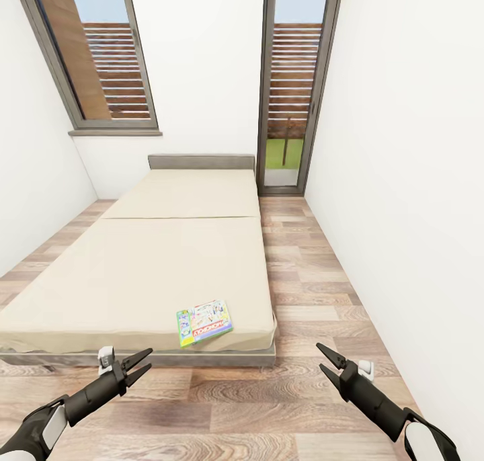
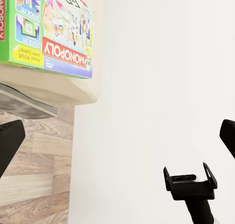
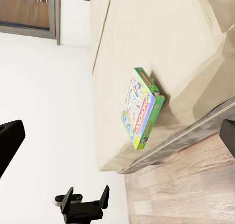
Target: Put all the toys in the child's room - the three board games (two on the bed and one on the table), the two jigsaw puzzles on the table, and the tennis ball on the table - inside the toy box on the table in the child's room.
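Observation:
One board game (image 1: 204, 322), a flat white-and-green box with a red logo, lies near the front right corner of the bed (image 1: 154, 259). The same board game (image 2: 49, 31) shows in the left wrist view, and in the right wrist view the board game (image 3: 142, 109) rests by the mattress edge. My left gripper (image 1: 144, 360) hangs open over the floor, below and left of the box. My right gripper (image 1: 321, 357) is open too, lower right of it. Both are empty. The table, toy box, jigsaw puzzles and tennis ball are out of view.
The bed's grey frame (image 1: 202, 360) runs just ahead of both grippers. Wood-plank floor (image 1: 309, 273) forms an aisle between the bed and the white right wall (image 1: 417, 212). Tall dark-framed windows (image 1: 289, 91) stand at the far end.

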